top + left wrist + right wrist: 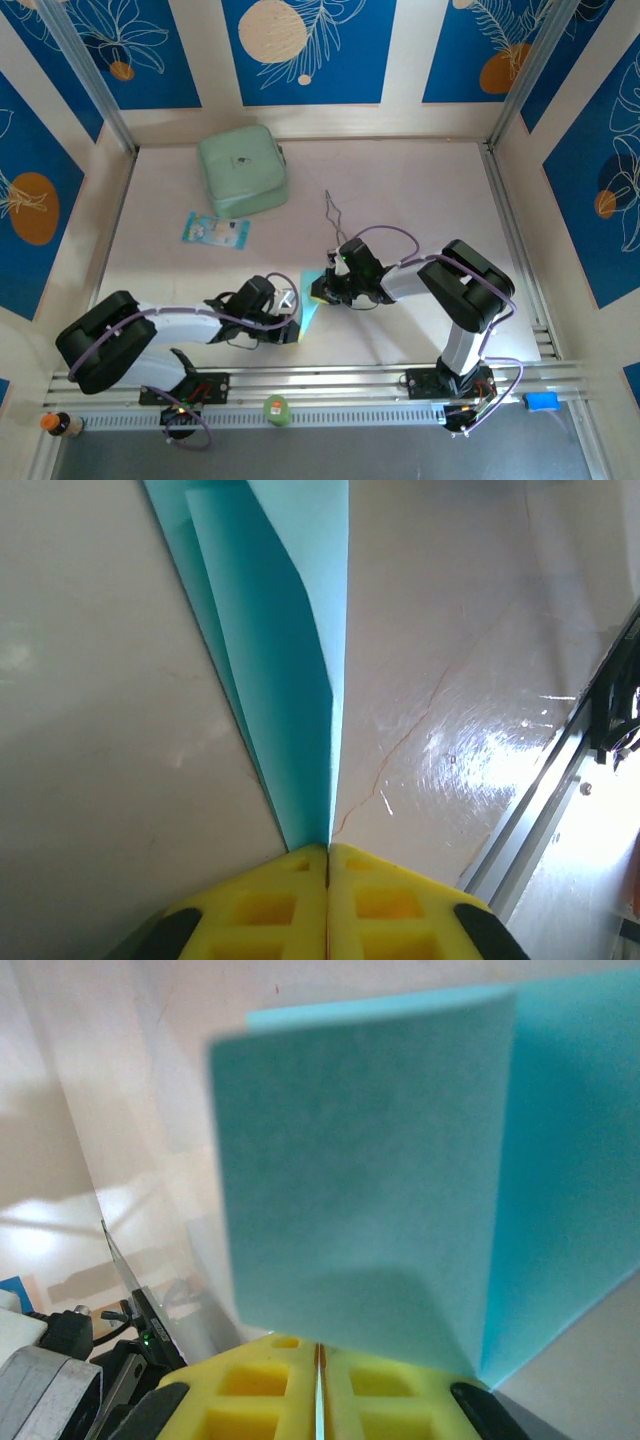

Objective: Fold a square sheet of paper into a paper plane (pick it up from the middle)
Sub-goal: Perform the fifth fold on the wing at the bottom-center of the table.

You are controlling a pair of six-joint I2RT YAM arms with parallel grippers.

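**Both grippers pinch the folded cyan sheet (312, 304) just near of the table's middle.**

From above, the sheet shows as a narrow strip between the two wrists. Its long axis runs far to near, and its near end leans slightly left and narrows beside the left arm. In the left wrist view, the left gripper (328, 852) has its yellow pads pressed together on the sheet's narrow end, and the folded layers widen away from them in a long wedge. In the right wrist view, the right gripper (318, 1352) is clamped on the lower edge of a broad flap, with a crease standing upright to its right. The mint-green case (243, 172) and the small printed packet (215, 231) lie close together, far left.
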